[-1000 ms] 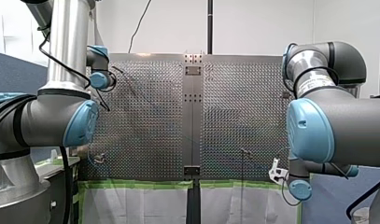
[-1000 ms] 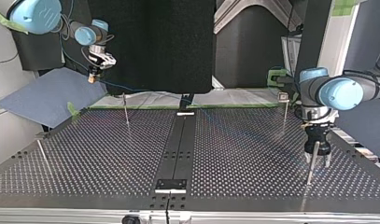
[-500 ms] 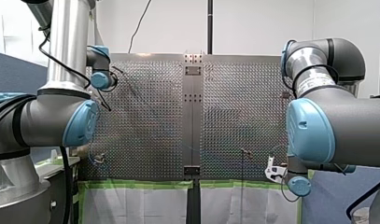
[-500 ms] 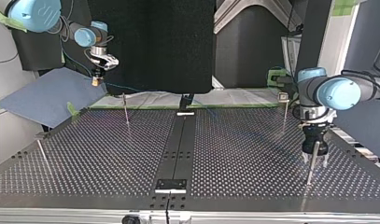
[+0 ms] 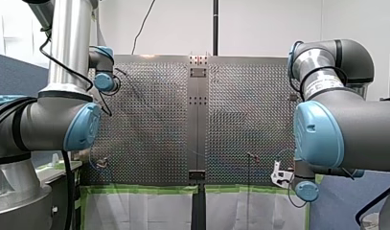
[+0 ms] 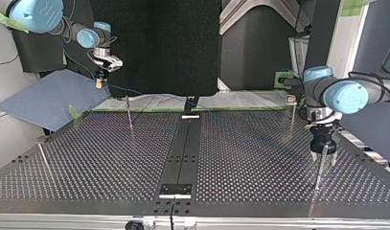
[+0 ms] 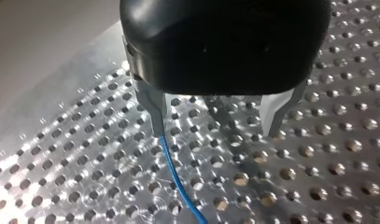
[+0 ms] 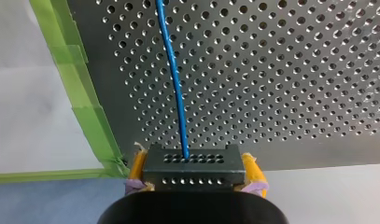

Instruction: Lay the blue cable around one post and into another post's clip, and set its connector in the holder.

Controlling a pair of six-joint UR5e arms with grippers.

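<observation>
My right gripper point(image 8: 194, 161) is shut, its yellow pads clamping a black perforated connector point(image 8: 193, 172). The blue cable point(image 8: 174, 79) leaves the connector and runs out over the perforated table point(image 8: 295, 70). In the top view this gripper point(image 6: 100, 82) hangs above the table's far left corner. My left gripper point(image 7: 215, 129) stands open just above the plate, and the blue cable point(image 7: 176, 179) passes beside one metal finger point(image 7: 154, 109). In the top view my left gripper point(image 6: 325, 159) is just behind a thin post point(image 6: 318, 173) at the near right.
Thin posts stand at the top view's far left point(image 6: 129, 114) and near left point(image 6: 44, 161), and one with a clip on top at the far right point(image 6: 291, 112). A dark centre rail point(image 6: 183, 148) splits the table. Green tape point(image 8: 92, 116) edges the table by my right gripper.
My right gripper with the connector has shifted a little toward the table's middle. My left gripper has risen slightly behind the near right post, still open.
</observation>
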